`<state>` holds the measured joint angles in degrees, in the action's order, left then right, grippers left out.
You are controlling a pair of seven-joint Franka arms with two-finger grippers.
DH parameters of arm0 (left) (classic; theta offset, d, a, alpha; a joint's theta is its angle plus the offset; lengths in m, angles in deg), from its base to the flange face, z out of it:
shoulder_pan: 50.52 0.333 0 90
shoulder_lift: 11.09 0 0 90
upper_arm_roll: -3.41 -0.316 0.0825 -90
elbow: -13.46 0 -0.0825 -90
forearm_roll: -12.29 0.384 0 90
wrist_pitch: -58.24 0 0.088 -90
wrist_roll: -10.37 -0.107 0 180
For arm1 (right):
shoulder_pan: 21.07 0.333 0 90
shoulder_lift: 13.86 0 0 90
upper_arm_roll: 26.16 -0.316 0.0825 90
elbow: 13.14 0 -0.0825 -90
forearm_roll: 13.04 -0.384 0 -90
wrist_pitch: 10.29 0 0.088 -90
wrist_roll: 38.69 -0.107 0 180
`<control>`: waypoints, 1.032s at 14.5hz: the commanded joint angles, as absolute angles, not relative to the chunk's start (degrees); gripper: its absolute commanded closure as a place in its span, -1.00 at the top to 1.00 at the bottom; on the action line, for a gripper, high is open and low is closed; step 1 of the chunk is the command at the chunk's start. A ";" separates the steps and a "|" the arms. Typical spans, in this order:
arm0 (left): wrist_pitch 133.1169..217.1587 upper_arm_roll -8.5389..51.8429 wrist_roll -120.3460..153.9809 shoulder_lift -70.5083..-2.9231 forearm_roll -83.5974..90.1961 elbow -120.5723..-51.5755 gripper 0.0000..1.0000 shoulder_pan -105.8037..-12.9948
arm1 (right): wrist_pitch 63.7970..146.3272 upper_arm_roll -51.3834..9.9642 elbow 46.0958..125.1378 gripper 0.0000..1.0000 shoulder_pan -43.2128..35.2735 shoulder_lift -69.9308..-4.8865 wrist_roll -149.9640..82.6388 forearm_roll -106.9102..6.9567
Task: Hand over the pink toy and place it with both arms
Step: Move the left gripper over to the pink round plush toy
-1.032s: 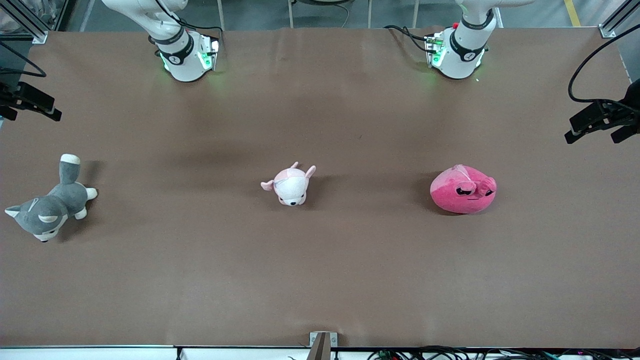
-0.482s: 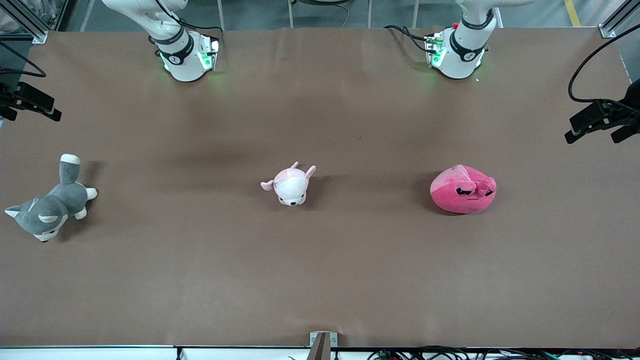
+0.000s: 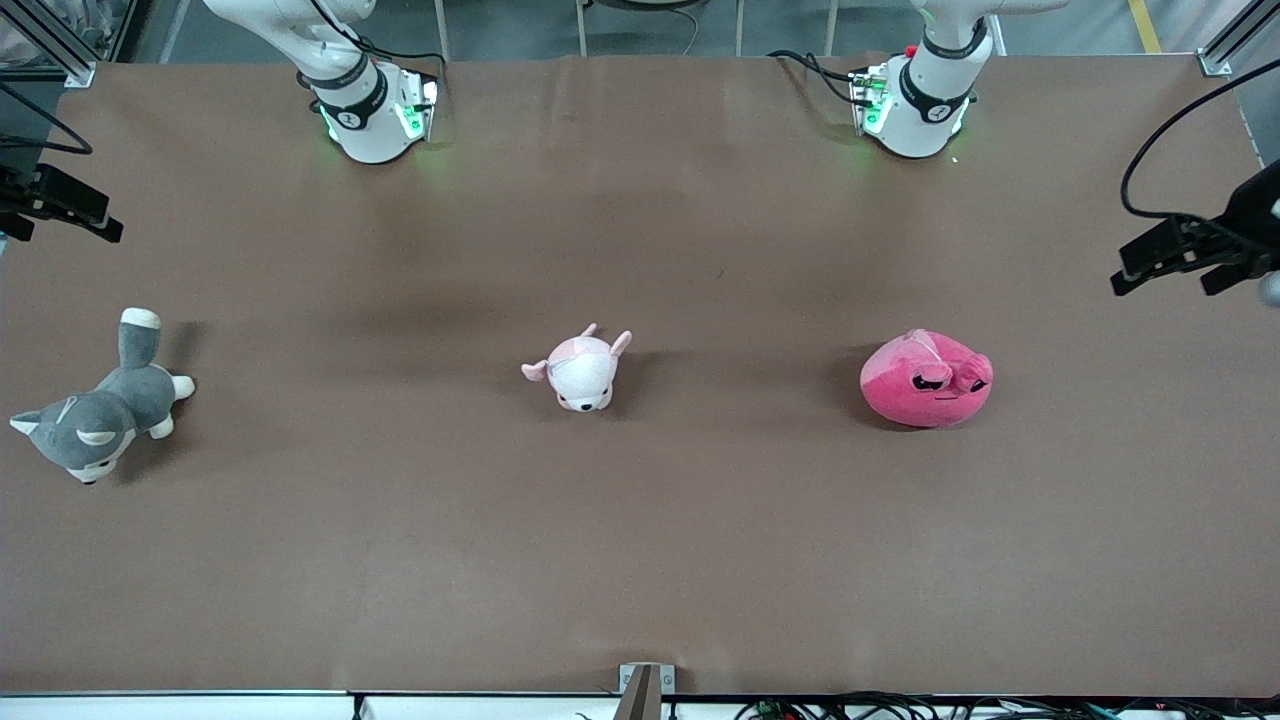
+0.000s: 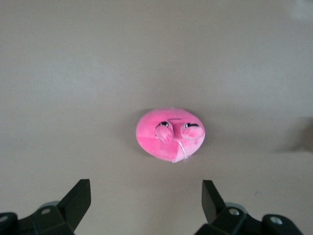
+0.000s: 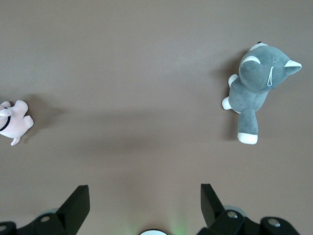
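The pink toy (image 3: 927,380), a hot-pink rounded blob plush with a grumpy face, lies on the brown table toward the left arm's end. It also shows in the left wrist view (image 4: 170,134). My left gripper (image 3: 1160,283) is open and empty, high over the table above the pink toy; its jaws stand wide apart in its wrist view (image 4: 145,196). My right gripper (image 3: 65,228) is open and empty, high over the right arm's end of the table, and also shows in its wrist view (image 5: 145,198).
A pale-pink-and-white animal plush (image 3: 580,370) lies at the middle of the table. A grey-and-white dog plush (image 3: 95,415) lies toward the right arm's end and shows in the right wrist view (image 5: 257,85). The two arm bases (image 3: 370,110) stand along the table's edge.
My left gripper has shifted a little toward the pink toy's side of the table. The right gripper and all plush toys have not moved.
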<state>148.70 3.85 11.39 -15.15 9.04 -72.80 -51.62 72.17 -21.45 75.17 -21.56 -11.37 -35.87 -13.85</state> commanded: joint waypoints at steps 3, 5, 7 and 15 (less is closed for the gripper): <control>146.39 4.03 10.89 -20.31 10.18 -72.14 1.00 -53.78 | 71.97 -21.59 75.98 1.00 -21.24 -10.08 -36.32 -12.43; 146.31 4.12 10.55 -22.51 10.18 -72.14 1.00 -53.69 | 71.97 -21.59 75.98 1.00 -21.24 -10.17 -36.32 -12.43; 146.30 4.12 10.37 -24.88 10.09 -72.06 1.00 -53.60 | 71.88 -21.59 75.98 1.00 -21.24 -10.17 -36.32 -12.43; 149.37 4.12 11.33 -32.10 9.92 -74.33 1.00 -53.25 | 71.71 -21.59 75.89 1.00 -21.24 -10.17 -36.32 -12.43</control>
<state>147.81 4.01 11.39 -31.81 9.04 -73.28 -53.50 71.89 -21.45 75.16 -21.56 -11.37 -35.87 -13.78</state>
